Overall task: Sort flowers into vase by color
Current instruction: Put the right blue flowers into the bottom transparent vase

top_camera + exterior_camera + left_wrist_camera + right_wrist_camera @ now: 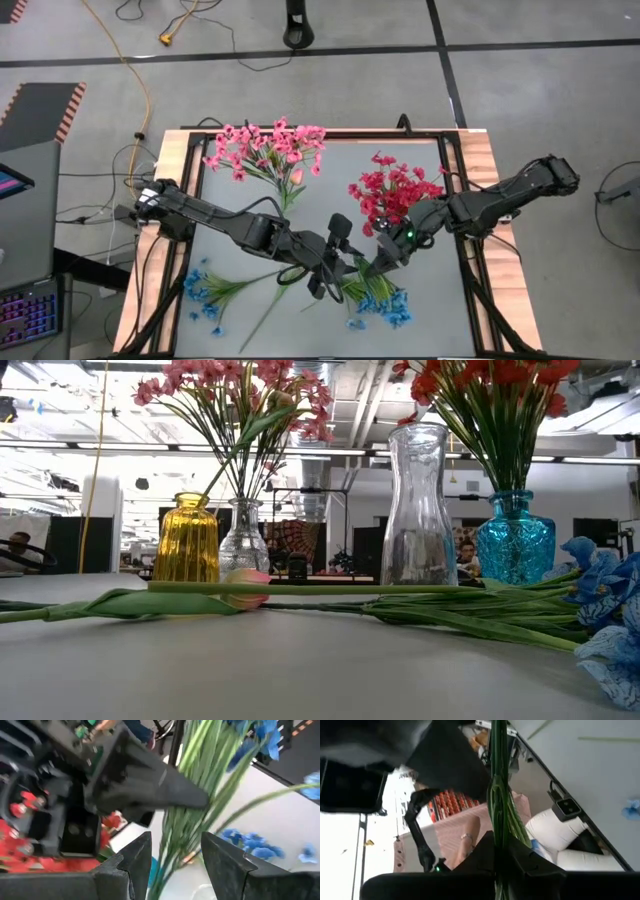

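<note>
Pressed together on a bundle of thin green stems, the right gripper [383, 262] holds a bunch of blue flowers [385, 303] just right of centre in the lower half of the overhead frame, while the left gripper [172, 862] has its fingers [131, 865] spread on either side of the same stems without closing on them. The blossoms trail toward the bottom edge; more blue sprigs [205, 293] lie loose at lower left. Pink flowers [262, 147] already stand in a vase at upper centre, red flowers [392, 190] in one right of centre, and in the table-level view a clear vase [417, 508] stands empty, with a yellow one [186, 539] to its left. The sprigs look light and springy, the stems slim and likely to splay or slide; the safest hold is probably mid-stem, clear of the soft blossoms.
</note>
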Robot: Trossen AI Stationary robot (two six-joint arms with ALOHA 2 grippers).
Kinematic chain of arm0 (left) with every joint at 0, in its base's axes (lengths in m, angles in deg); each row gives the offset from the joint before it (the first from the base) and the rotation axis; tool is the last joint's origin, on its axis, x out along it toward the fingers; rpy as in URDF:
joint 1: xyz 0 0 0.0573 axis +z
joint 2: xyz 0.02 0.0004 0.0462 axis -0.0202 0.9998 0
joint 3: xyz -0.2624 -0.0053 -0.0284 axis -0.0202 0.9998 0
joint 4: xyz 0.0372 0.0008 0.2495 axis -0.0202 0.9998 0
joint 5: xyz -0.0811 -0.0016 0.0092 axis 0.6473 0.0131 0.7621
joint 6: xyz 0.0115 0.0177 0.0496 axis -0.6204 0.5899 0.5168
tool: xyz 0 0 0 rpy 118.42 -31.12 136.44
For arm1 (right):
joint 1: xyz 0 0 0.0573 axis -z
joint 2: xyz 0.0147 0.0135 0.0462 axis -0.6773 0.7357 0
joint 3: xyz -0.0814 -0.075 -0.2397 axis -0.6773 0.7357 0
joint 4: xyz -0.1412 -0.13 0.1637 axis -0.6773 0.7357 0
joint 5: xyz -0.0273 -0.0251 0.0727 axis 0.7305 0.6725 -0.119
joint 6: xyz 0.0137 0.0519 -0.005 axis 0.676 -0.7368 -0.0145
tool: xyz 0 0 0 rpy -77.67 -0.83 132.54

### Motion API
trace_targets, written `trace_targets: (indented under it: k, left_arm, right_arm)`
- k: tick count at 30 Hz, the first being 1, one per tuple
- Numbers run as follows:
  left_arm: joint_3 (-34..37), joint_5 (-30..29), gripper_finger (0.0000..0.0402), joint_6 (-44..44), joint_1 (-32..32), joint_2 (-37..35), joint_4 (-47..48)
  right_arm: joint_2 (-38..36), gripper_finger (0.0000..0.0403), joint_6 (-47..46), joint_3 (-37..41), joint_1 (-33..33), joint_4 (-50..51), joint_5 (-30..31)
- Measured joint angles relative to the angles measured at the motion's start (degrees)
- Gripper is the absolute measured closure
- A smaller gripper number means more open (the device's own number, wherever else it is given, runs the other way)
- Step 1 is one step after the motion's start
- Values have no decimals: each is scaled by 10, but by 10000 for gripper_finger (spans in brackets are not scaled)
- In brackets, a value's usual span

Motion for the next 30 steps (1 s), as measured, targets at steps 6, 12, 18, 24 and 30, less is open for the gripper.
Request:
trace_targets:
  k: [6,12,18,24,30]
  left_arm:
    - [0,-3,242,23,0,-1,-4]
    - [0,-15,242,36,0,-1,2]
    - [0,-44,242,43,0,-1,10]
    - [0,-46,242,21,-3,-1,12]
    - [0,-60,242,20,-6,-1,19]
  right_arm:
    - [0,357,-17,0,15,-6,3]
    - [0,357,-22,0,22,-19,3]
    - [0,357,-22,0,22,-19,5]
    - [0,357,-21,0,22,-18,8]
    - [0,357,-21,0,22,-17,13]
